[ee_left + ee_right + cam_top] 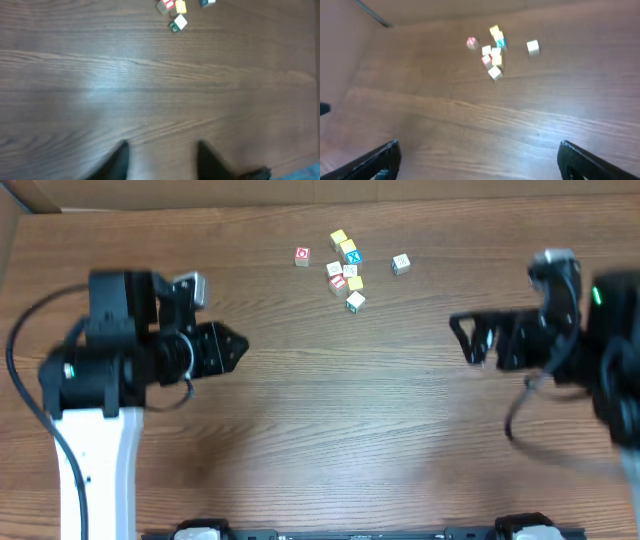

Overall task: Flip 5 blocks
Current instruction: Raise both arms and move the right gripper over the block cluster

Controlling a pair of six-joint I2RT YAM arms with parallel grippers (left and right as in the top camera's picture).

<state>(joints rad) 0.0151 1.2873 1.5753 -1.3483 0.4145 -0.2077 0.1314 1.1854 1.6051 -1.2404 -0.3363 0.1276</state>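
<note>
- The blocks lie in a loose cluster on the wooden table, toward its far edge and about midway across; no gripper touches them.
- Only the overhead view shows both arms at once. The left gripper is left of the cluster and nearer the camera side. The right gripper is right of the cluster. Both are well apart from it.
- In that view a red-printed block sits alone just left of the cluster, and a pale block sits alone just right of it. A green-printed block is at the cluster's near end.
- The left wrist view catches only the near end of the cluster, at the top edge of the picture. The green-printed block is the lowest there, and the rest is cut off.
- That view shows the left gripper with its two dark fingers parted and only bare table between them, which the overhead view does not make plain.
- The right wrist view takes in the whole cluster, blurred, with the red-printed block and the pale block on either side.
- It shows the right gripper spread very wide, its fingers at opposite edges of the picture, holding nothing.
</note>
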